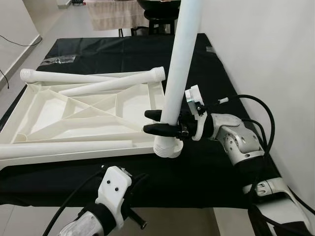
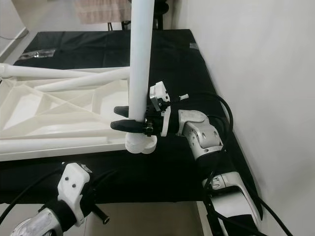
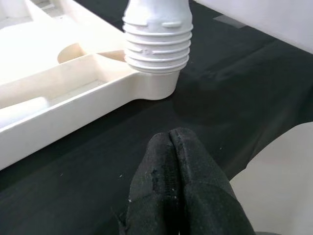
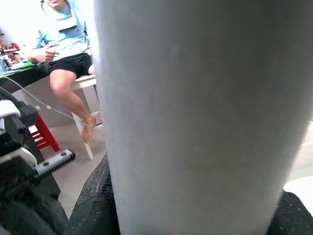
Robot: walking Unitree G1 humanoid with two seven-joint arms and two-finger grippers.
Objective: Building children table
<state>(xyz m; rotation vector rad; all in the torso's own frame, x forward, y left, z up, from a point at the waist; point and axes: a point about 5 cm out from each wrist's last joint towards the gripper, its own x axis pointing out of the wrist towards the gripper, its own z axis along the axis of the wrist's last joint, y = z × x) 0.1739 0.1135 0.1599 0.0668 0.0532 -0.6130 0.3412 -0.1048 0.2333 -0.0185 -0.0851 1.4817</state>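
A white upturned table top (image 1: 74, 113) lies on the black table (image 1: 206, 167). Three white legs rest across it: two near the back (image 1: 113, 83) and one along the front edge (image 1: 59, 147). A further white table leg (image 1: 177, 73) stands upright, its threaded end (image 3: 157, 44) over the corner socket (image 1: 167, 147) at the top's front right. My right gripper (image 1: 156, 122) is shut on this upright leg just above the thread. My left gripper (image 3: 171, 161) sits low by the table's front edge, fingers shut together with nothing in them.
A white wall (image 1: 266, 49) runs close along the table's right side. A clear piece of tape lies at the table's far left. Dark chairs and a draped cloth (image 1: 113, 14) stand beyond the far end. A seated person (image 4: 63, 54) appears in the right wrist view.
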